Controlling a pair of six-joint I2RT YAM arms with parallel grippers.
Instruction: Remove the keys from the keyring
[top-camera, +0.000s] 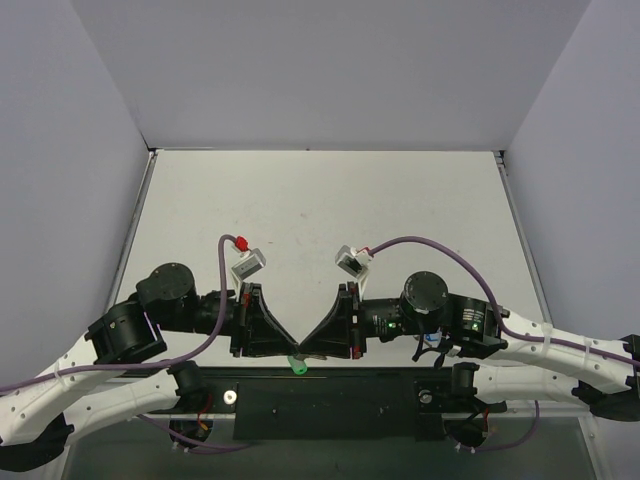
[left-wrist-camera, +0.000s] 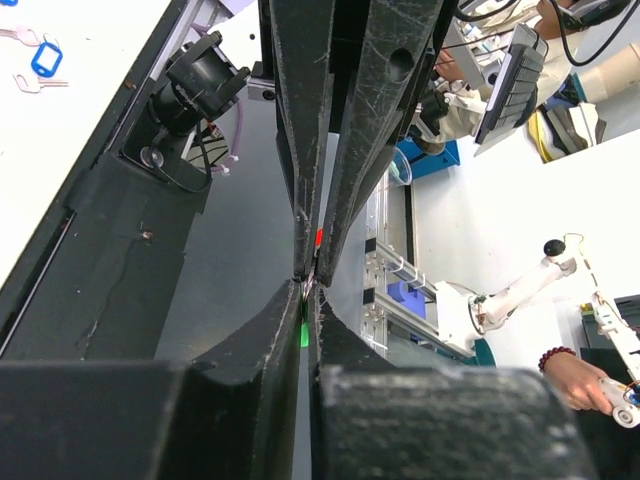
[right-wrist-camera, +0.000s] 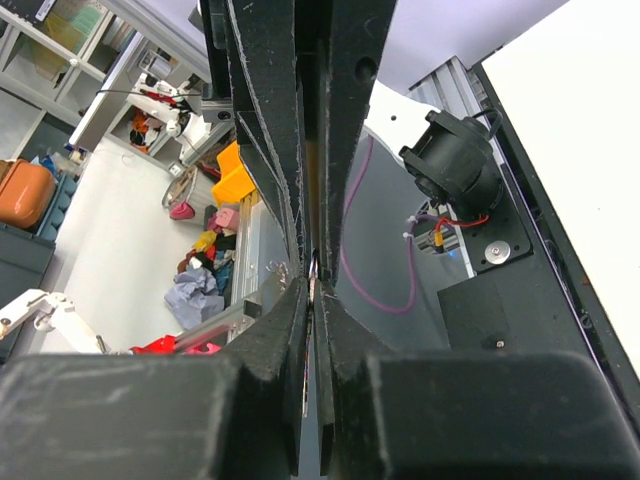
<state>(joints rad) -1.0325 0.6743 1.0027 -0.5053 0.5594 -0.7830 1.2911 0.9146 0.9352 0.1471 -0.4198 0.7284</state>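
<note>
My two grippers meet tip to tip above the table's near edge. The left gripper (top-camera: 288, 349) (left-wrist-camera: 308, 292) is shut on the bright green key piece (left-wrist-camera: 303, 333), a thin green sliver between its jaws; the green piece hangs just below the tips in the top view (top-camera: 297, 364). The right gripper (top-camera: 304, 349) (right-wrist-camera: 314, 288) is shut on a thin silvery metal piece, with the keyring loop (right-wrist-camera: 314, 268) showing at its tips. The small silver key is mostly hidden between the jaws.
A blue-tagged silver key (left-wrist-camera: 45, 60) lies on the white table at the far left of the left wrist view. The black base plate (top-camera: 330, 400) with both arm mounts lies directly under the grippers. Purple cables loop over both wrists.
</note>
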